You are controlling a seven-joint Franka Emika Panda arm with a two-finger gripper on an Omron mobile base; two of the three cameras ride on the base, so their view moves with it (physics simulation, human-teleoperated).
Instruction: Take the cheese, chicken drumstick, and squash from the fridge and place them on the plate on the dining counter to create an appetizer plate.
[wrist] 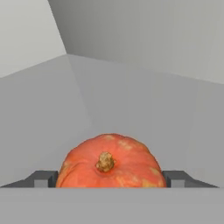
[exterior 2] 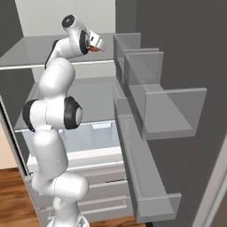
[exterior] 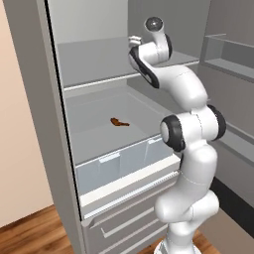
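Hand view: the hand [wrist: 109, 179] straddles the squash [wrist: 109, 162]; whether it grips, I cannot tell.

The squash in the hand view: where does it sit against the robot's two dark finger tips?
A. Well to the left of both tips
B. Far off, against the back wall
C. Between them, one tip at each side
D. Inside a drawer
C: the squash lies on the grey fridge shelf with one dark tip of the hand at each side.
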